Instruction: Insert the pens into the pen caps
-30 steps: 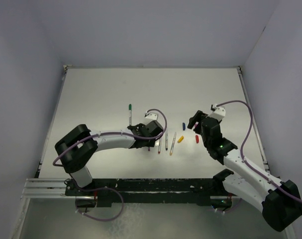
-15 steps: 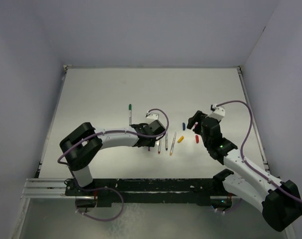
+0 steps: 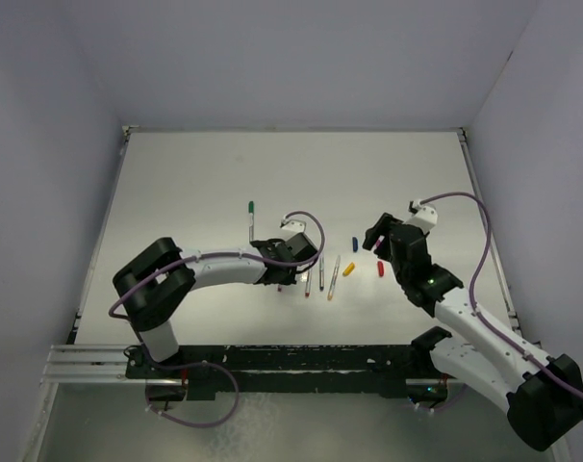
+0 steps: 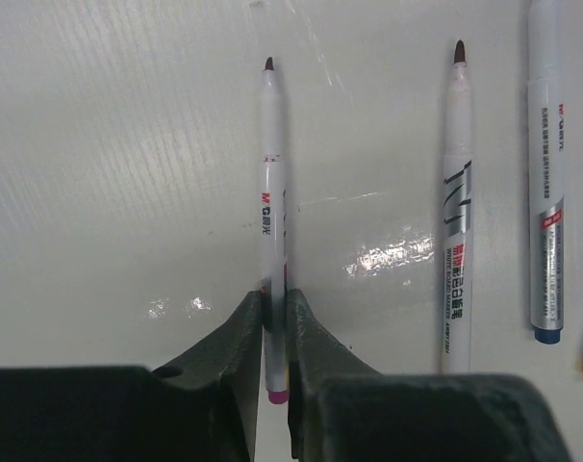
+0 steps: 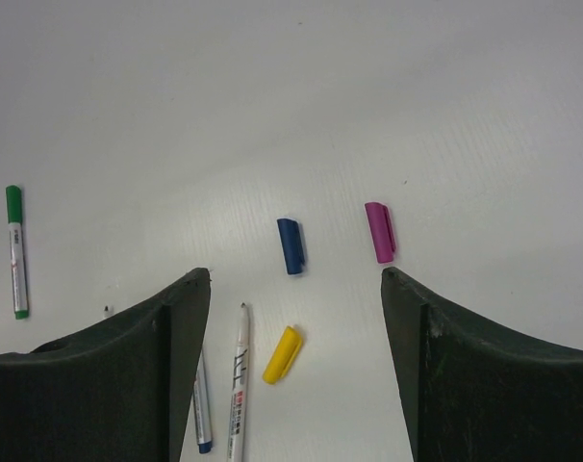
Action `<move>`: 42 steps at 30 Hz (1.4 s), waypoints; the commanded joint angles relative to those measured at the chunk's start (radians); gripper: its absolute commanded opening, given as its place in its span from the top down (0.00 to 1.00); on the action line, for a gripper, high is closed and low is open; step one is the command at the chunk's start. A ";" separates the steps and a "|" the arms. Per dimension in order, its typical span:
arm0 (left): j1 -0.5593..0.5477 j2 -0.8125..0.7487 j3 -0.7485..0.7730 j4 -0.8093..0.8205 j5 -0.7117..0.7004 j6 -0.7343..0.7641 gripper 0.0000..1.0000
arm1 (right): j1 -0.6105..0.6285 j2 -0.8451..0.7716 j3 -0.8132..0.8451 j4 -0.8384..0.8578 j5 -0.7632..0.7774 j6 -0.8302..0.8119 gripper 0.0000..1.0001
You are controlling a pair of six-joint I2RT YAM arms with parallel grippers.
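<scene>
Top view, left to right: we're seeing the green-capped pen (image 3: 251, 219) lying alone on the table (image 3: 195, 183), well apart from the rest, up-left of the left arm's wrist

Next, the left gripper (image 4: 275, 310) is sitting low over the table and clamping the magenta-ended pen (image 4: 272, 183). In the wrist view both fingers (image 4: 236, 337) are pressing on the barrel near its rear end. The magenta plug is poking out behind them and the dark tip is pointing away from the camera. The pen is running parallel to the table; we're not able to tell whether it's lifted off

Just right of it, three more pens are lying loose, roughly parallel and close together: the red-tipped pen (image 4: 455, 221), the blue-ended pen (image 4: 546, 192), then the yellow-ended pen (image 3: 333, 277). All four are showing bare tips

Further right we're finding the loose caps: the blue cap (image 5: 291, 245) with the yellow cap (image 5: 283, 354) just nearer the arms, then the red cap (image 3: 380, 269). The magenta cap (image 5: 379, 232) is lying just right of the blue one in the wrist view

The right gripper (image 5: 295, 277) is hovering over that group with fingers spread wide, gripping nothing. The blue and yellow caps are showing in the gap, and the magenta cap is sitting just by the right finger's tip
</scene>
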 commanded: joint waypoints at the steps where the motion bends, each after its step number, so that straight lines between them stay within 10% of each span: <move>1: -0.006 0.055 -0.071 -0.104 0.107 -0.021 0.89 | -0.005 0.000 0.057 -0.037 0.019 0.023 0.27; 4: -0.005 0.074 -0.083 -0.092 0.122 -0.021 1.00 | -0.007 0.017 0.076 -0.062 0.039 0.032 0.27; 42: -0.006 -0.440 -0.328 0.411 0.176 0.197 1.00 | -0.211 0.664 0.341 -0.152 -0.181 -0.159 0.52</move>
